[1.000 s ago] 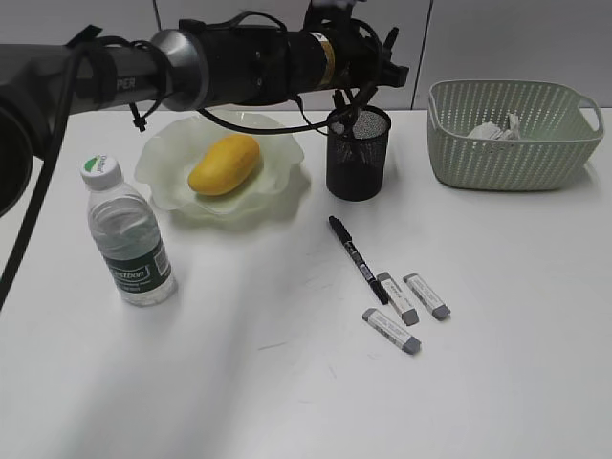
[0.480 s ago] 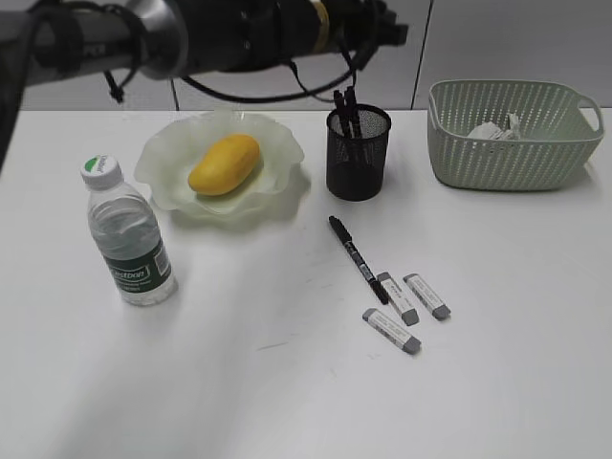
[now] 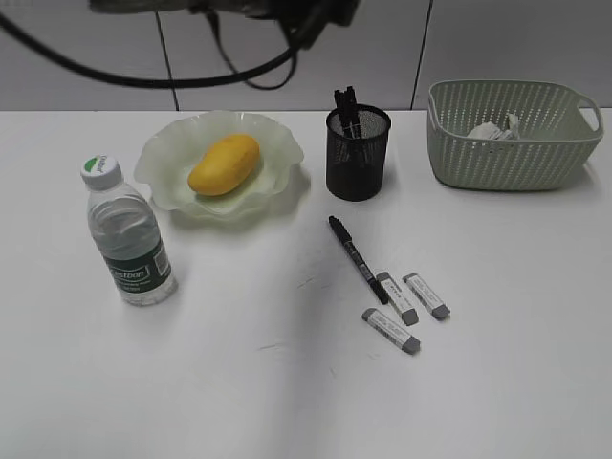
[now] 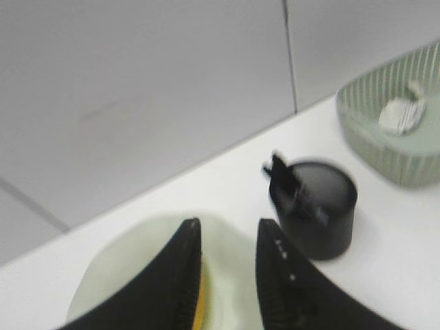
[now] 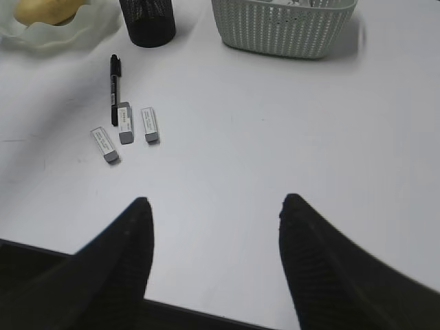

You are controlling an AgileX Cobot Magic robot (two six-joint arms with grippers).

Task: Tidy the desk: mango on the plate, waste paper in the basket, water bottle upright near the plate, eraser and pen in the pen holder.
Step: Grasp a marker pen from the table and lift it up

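- The mango point(image 3: 224, 163) lies in the plate point(image 3: 167, 186) at ten o'clock on the desk point(image 3: 287, 382), and the waste paper point(image 3: 493, 129) sits in the basket point(image 3: 512, 158) at two o'clock, so those two parts look done.
- The water bottle point(image 3: 128, 234) stands upright just beside the plate, at its seven o'clock, as the task asks.
- The pen holder point(image 3: 358, 153) at twelve o'clock already has dark pens sticking out of it; one pen point(image 3: 358, 257) and three erasers point(image 3: 405, 306) lie on the desk centre, waiting to go in.
- The left gripper point(image 4: 227, 268) hangs above the plate with a narrow gap between its fingers and nothing in it.
- The right gripper point(image 5: 214, 254) waits well above the desk at six o'clock, fingers wide apart and empty.
- A second ago the left arm stretched across the plate with its gripper at the holder's mouth; now it has lifted almost out of the exterior view, leaving the pens standing in the holder.
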